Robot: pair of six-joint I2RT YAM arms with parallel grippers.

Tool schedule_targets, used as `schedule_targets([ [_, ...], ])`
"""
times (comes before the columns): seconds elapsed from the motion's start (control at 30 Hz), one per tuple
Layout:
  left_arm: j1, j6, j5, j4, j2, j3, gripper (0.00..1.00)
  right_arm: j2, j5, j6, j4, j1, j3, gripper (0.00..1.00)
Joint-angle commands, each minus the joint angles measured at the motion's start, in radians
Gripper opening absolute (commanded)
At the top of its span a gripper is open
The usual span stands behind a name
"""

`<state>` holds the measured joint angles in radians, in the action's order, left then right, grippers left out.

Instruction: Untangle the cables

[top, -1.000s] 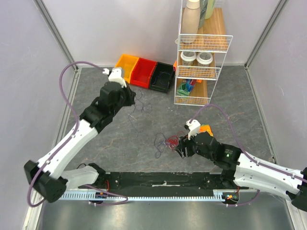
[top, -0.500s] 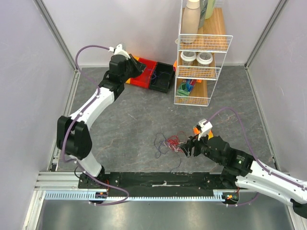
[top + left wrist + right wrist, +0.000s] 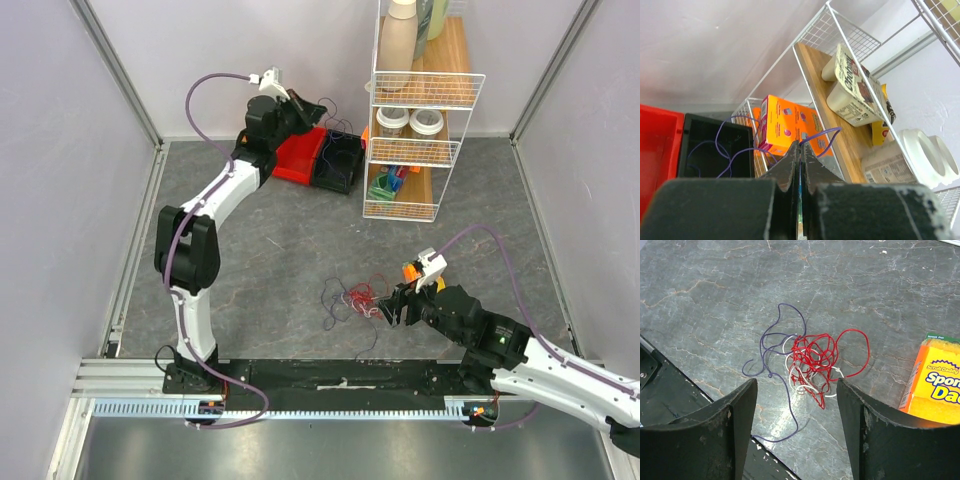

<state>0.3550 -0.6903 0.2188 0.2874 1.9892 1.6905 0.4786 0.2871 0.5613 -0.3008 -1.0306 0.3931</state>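
- Lying on the grey table (image 3: pixel 250 250), most of the cables (image 3: pixel 810 360) form one small knot toward the near middle. Red loops are bunched at its centre, white strands run through them, and thin dark blue strands trail off to the left and toward the near edge.
- My right pincer (image 3: pixel 796 385) hangs over that knot with its fingers (image 3: pixel 730 430) wide apart and gripping nothing. In the wrist view the knot shows in the gap between them. From above, the pincer sits just to the right of the knot.
- One dark blue cable (image 3: pixel 735 150) is well apart from the rest, at the far side of the table. It is clamped in my left pincer (image 3: pixel 800 146), whose jaws are pressed together. Its loops hang in front of the black bin (image 3: pixel 715 145), and one end curls out to the right of the jaws.
- A red bin (image 3: pixel 657 145) stands against the left side of the black one.
- An orange sponge pack (image 3: pixel 935 385) lies flat on the table just right of the knot, beside my right pincer.
- A white wire rack (image 3: pixel 425 150) stands at the far side, just right of the bins. It holds an orange box (image 3: pixel 787 125) and a printed tub (image 3: pixel 852 87) on a wooden shelf. In the top view, two white-lidded jars (image 3: pixel 410 121) stand side by side on the same shelf as the tub.
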Motion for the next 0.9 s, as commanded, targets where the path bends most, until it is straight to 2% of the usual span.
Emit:
schedule_targets([
  [0.0, -0.007, 0.055, 0.063, 0.085, 0.078, 0.130, 0.02, 0.005, 0.032, 0.000, 0.037, -0.002, -0.011, 0.72],
  [0.37, -0.014, 0.222, 0.119, 0.061, 0.230, 0.336, 0.02, 0.017, 0.053, 0.000, 0.055, -0.002, -0.020, 0.73],
  [0.7, -0.011, 0.235, 0.198, 0.122, 0.260, 0.230, 0.02, 0.037, 0.057, 0.000, 0.060, -0.002, -0.011, 0.73],
  [0.87, -0.013, 0.218, 0.188, 0.143, 0.211, 0.132, 0.02, 0.022, 0.058, 0.006, 0.046, -0.002, -0.008, 0.73],
])
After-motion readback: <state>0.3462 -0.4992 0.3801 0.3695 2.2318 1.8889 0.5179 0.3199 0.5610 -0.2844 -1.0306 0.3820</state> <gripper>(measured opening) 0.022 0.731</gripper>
